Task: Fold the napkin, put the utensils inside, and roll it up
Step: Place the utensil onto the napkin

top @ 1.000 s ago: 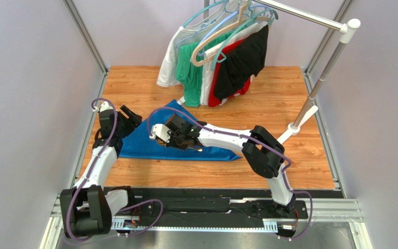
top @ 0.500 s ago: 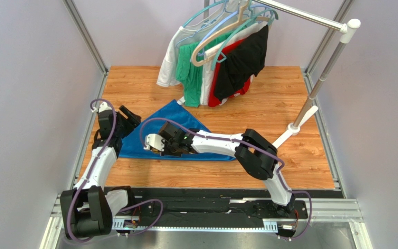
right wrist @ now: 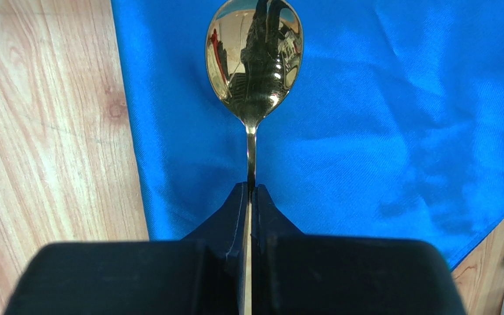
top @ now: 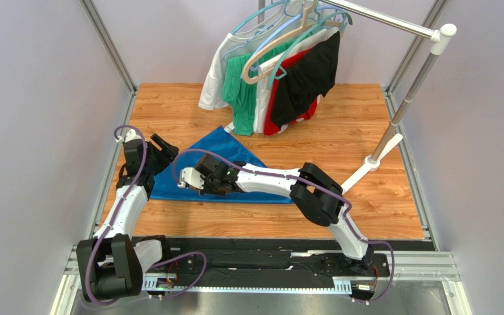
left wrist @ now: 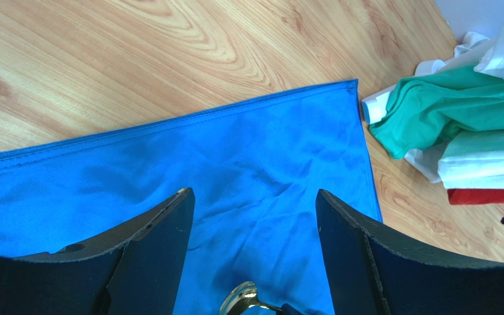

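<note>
The royal-blue, slightly shiny cloth napkin (top: 227, 146) lies flat as a triangle on the left part of the wooden bench (top: 340, 125). The right hand (right wrist: 249, 191) is clamped on the handle of a glossy gold metal spoon (right wrist: 254, 59), whose bowl sits over the napkin near its edge. The left hand (left wrist: 254, 197) hovers over the cloth, wide and empty. Green, white, red and black garments (top: 281, 79) hang on hangers behind.

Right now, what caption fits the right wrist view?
Right gripper holds a gold spoon over the blue napkin.
</note>
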